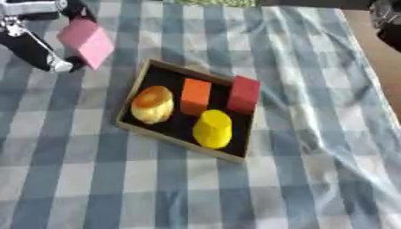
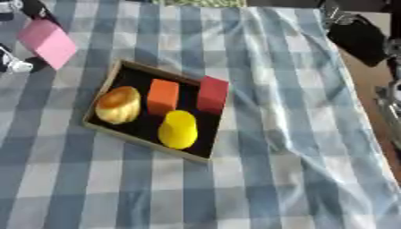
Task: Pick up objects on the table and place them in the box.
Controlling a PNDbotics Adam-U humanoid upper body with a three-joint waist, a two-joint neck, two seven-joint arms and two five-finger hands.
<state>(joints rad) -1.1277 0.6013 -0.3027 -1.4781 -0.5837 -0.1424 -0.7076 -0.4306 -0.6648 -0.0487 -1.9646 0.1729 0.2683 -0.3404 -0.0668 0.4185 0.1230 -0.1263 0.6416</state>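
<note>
Four items held in box (image 1: 134, 93) | pink block (image 1: 86, 41) pinched by left hand (image 1: 47, 49) fingers | risk: block dropped short, outside box rim

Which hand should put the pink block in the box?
Left. The left hand already holds the pink block, just up-left of the box. The right hand is far off at the upper right corner.

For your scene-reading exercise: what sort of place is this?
Probably a robot training tabletop, not a home: a checked cloth, a box of toy blocks and play food, and the left robot hand holding a pink block.
</note>
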